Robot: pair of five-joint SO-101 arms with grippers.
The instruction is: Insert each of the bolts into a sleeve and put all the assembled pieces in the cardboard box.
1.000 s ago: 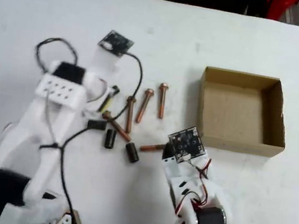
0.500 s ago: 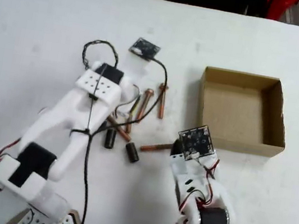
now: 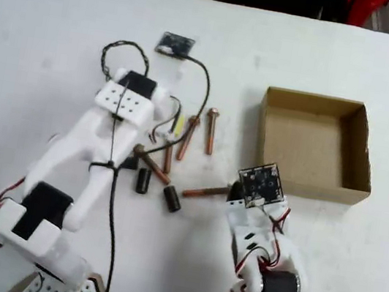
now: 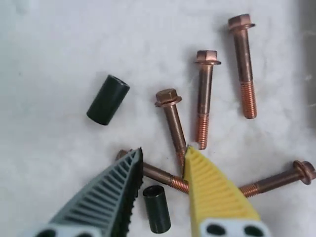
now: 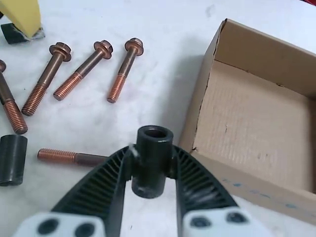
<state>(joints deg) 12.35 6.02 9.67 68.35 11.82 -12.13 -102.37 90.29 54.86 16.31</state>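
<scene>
Several copper bolts (image 3: 211,130) (image 4: 205,94) (image 5: 81,69) lie fanned out on the white table left of the open cardboard box (image 3: 362,154) (image 5: 261,118). Loose black sleeves (image 3: 172,198) (image 4: 107,98) (image 5: 12,159) lie among them. My left gripper (image 3: 170,133) (image 4: 163,153) hangs open over the bolt cluster, its grey and yellow fingers astride the crossing bolts, holding nothing. My right gripper (image 3: 235,193) (image 5: 152,153) is shut on an upright black sleeve (image 5: 150,160), close to the box's near left corner. One bolt (image 3: 206,191) (image 5: 74,157) lies with its head end just behind that sleeve.
The box is empty inside and its left wall (image 5: 205,94) rises just beside the held sleeve. The left arm's cable (image 3: 202,88) loops above the bolts. Bare table stretches behind the box and along the far left.
The left arm swung right from the table's left to over the bolts, then drew slightly back. The right gripper, still shut on its sleeve, shifted a little right.
</scene>
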